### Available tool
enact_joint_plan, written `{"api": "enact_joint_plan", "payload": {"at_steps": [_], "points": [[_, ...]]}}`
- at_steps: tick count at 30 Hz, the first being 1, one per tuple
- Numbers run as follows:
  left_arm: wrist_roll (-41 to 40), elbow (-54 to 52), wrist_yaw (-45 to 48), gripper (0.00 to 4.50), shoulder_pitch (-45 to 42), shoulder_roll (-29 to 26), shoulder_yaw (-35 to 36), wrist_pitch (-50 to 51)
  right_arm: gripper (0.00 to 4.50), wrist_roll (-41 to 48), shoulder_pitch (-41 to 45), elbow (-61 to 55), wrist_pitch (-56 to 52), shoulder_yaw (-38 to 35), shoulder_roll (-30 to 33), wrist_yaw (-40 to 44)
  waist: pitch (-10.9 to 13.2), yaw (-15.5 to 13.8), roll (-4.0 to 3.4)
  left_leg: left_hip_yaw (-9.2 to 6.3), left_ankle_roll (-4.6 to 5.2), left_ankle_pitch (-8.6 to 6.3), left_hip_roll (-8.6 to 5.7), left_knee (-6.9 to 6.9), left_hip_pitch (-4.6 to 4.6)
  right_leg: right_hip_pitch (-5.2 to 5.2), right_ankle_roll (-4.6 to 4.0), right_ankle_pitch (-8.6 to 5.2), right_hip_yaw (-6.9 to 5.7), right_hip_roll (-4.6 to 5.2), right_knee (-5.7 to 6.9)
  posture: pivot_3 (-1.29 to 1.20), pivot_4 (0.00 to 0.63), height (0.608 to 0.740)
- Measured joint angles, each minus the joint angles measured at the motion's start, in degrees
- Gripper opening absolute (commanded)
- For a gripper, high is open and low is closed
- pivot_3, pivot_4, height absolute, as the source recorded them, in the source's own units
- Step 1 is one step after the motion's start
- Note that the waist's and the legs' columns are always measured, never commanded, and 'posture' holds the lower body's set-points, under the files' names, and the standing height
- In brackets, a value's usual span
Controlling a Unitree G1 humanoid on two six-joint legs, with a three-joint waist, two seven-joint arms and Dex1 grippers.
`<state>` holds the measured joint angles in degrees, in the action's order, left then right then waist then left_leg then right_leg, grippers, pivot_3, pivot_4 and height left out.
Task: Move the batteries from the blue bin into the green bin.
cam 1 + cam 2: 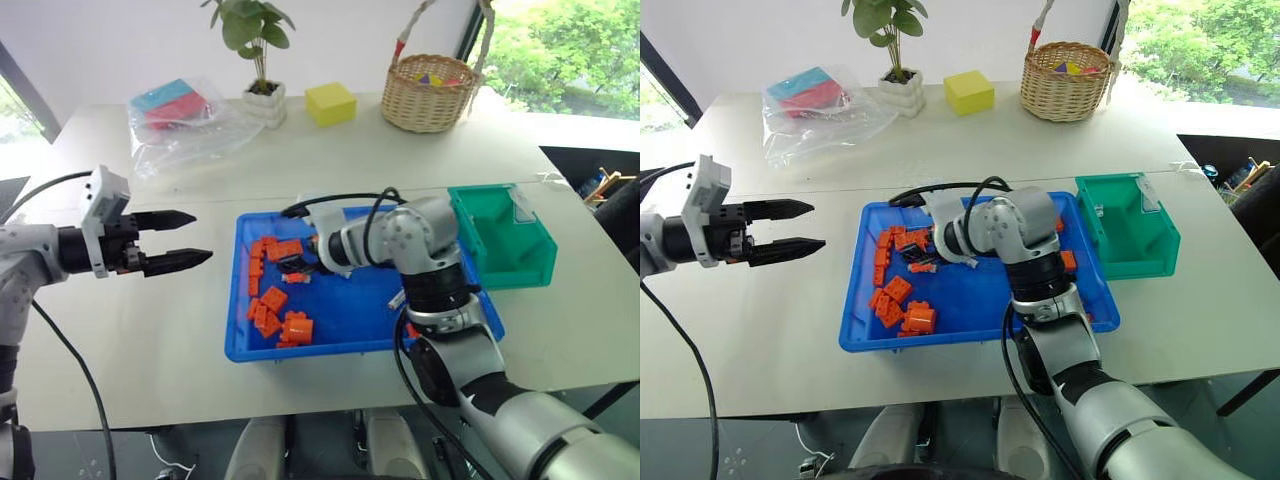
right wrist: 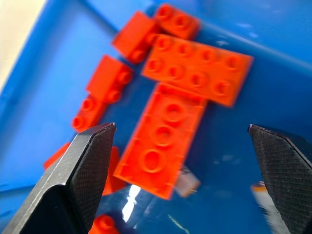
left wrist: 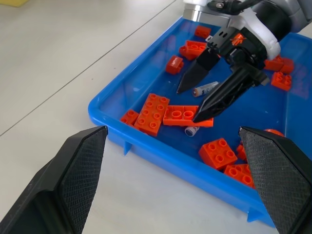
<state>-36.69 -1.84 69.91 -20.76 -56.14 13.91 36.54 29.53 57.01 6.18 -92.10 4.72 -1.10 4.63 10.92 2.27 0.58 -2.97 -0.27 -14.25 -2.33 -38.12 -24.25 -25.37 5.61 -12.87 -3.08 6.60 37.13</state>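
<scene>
Two batteries (image 3: 204,89) show in the blue bin (image 1: 345,342), in its half toward the table's left edge. One lies bare on the floor between my right fingers (image 3: 192,78), its long axis slanting toward the bin's far wall. The other (image 3: 191,130) peeks out end-first from under an orange brick plate (image 3: 187,116), so I cannot tell how it lies. My right gripper (image 3: 197,103) is spread wide and empty, angled down into the bin above them. My left gripper (image 1: 190,238) hangs open over bare table beside the bin's left wall, nearly level, grasping nothing. The green bin (image 1: 505,240) sits at the blue bin's far right corner.
</scene>
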Motion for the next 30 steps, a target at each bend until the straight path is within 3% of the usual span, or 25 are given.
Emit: {"api": "enact_joint_plan", "payload": {"at_steps": [10,13,17,25,30], "points": [[-0.03,-0.10,-0.26,4.50,-0.31,0.56,-0.22,0.08,4.45,-3.67,0.38,4.35,4.27,6.80,0.34,4.60,0.00,0.26,0.00,-0.03,0.00,0.00,0.00,0.00,0.01,-0.01,0.00,0.00,0.00,-0.01,0.00,0.00,0.150,0.702],[-0.05,-0.42,-0.43,4.50,-0.30,0.60,-0.21,0.17,3.62,-4.74,0.38,5.13,5.89,7.53,0.80,5.98,0.00,0.24,0.00,-0.03,0.00,0.00,0.00,0.00,0.01,-0.01,0.00,0.00,0.00,-0.01,0.00,0.00,0.150,0.702],[-0.07,-0.51,-0.76,4.50,-0.30,0.60,-0.21,0.24,1.59,-6.14,0.38,6.25,6.93,8.12,1.27,7.34,0.00,0.24,0.00,-0.04,-0.01,0.01,0.00,0.00,0.00,-0.01,0.00,0.00,0.00,-0.01,0.00,0.00,0.150,0.702],[-0.02,0.05,-1.19,4.50,-2.03,0.64,-0.37,0.25,1.59,-6.87,3.23,7.71,7.60,6.25,1.39,9.47,0.00,0.15,0.00,-0.06,-0.02,0.01,0.00,0.00,0.00,-0.01,0.00,0.00,-0.01,-0.01,0.00,0.00,0.150,0.702],[-0.02,0.05,-1.29,4.50,-3.18,1.23,-1.58,0.27,1.59,-3.69,5.20,0.93,12.20,6.49,6.21,18.52,0.01,0.09,0.00,-0.06,-0.02,0.01,-0.01,0.00,-0.04,-0.01,0.02,-0.01,-0.02,-0.01,-0.03,0.00,0.150,0.702]]}}
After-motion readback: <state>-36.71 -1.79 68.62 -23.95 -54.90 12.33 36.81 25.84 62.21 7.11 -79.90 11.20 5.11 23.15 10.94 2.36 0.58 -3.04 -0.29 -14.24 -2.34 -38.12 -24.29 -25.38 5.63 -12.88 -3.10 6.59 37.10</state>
